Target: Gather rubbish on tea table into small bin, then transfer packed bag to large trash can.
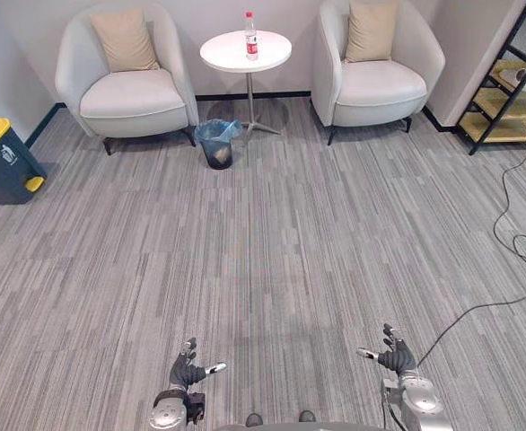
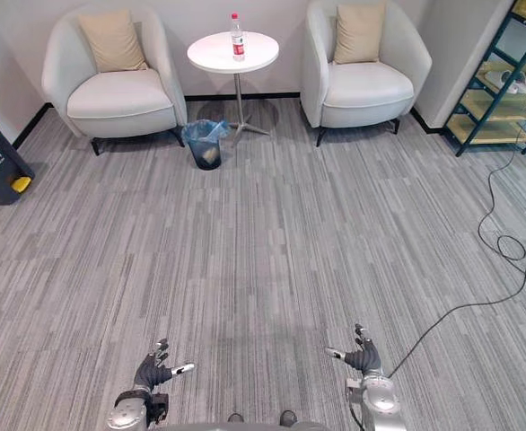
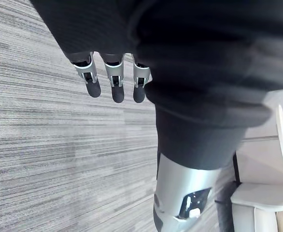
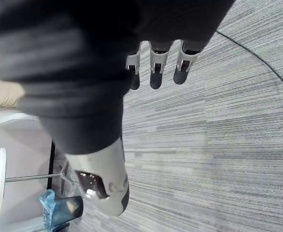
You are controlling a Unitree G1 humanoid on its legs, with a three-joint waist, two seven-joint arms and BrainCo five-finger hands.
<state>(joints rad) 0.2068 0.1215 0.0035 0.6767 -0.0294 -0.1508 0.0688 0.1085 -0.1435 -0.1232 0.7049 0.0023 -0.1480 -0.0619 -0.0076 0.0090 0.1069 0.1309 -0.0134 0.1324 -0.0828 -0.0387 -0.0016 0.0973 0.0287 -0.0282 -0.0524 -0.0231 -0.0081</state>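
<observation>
While the left hand (image 1: 188, 368) and the right hand (image 1: 393, 355) hover low over the grey carpet (image 1: 272, 251), fingers spread and empty, a red-capped bottle (image 1: 250, 36) stands upright on the round white counter (image 1: 223, 51). Just beside its base sits the small bin (image 1: 215, 148), lined with a blue bag. The yellow-lidded large trash can (image 1: 4, 166) stands well apart, by the left wall.

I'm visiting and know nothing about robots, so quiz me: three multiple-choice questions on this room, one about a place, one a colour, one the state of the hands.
1. The bottle stands: A on the tea table; B on the floor; C on an armchair.
2. The lid of the large trash can is: A red; B yellow; C green.
3. The left hand and right hand are: A open, empty; B holding a bag; C holding the bottle.
A: it stands upright on the tabletop. B: yellow over a dark body. A: straight fingers, nothing held.
</observation>
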